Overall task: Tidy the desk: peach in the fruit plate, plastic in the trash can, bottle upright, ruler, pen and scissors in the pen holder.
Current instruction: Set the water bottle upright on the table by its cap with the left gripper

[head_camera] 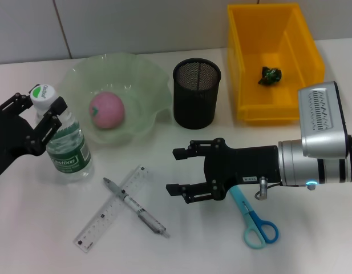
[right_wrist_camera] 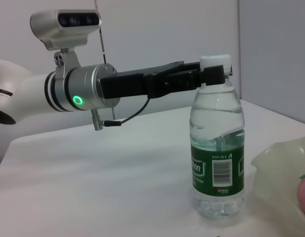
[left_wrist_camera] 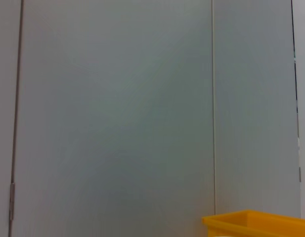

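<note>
Nearest me on the surface (head_camera: 39, 240), three things are left to do as I read it: the ruler (head_camera: 112, 209) lies flat with the pen (head_camera: 134, 206) crossed over it, and the scissors (head_camera: 253, 220) lie off to the right, partly under my right gripper (head_camera: 182, 171), which hangs above the surface with its fingers apart and empty. Further back on the left, the bottle (head_camera: 66, 139) stands upright, so that step looks nearly done; my left gripper (head_camera: 43, 112) is at its white cap, fingers around the neck, though I cannot tell whether they are clamped. Beyond, the peach (head_camera: 106, 110) sits in the fruit plate (head_camera: 147, 85), the pen holder (head_camera: 197, 93) stands with none of those three in it, and a dark crumpled scrap, I judge the plastic (head_camera: 270, 75), lies in the trash can (head_camera: 304, 40).
</note>
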Tool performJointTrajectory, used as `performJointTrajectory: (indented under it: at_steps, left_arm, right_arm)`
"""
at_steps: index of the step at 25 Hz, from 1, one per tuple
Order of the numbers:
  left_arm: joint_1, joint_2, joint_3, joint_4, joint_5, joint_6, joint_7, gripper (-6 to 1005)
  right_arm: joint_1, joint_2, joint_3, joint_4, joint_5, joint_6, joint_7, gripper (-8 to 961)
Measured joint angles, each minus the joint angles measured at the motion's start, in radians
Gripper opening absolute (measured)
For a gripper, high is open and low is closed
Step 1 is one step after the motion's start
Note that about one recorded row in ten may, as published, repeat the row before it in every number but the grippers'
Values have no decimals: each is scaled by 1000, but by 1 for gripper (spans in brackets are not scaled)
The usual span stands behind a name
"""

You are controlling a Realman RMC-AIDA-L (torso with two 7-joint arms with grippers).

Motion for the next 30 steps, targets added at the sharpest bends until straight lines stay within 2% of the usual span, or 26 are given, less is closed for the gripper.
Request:
performJointTrajectory:
  at_steps: [30]
  left_arm:
    - [-9,-2,7,-9,0,-21,33,466]
  right_arm:
    - [3,0,0,6,0,0,0,771]
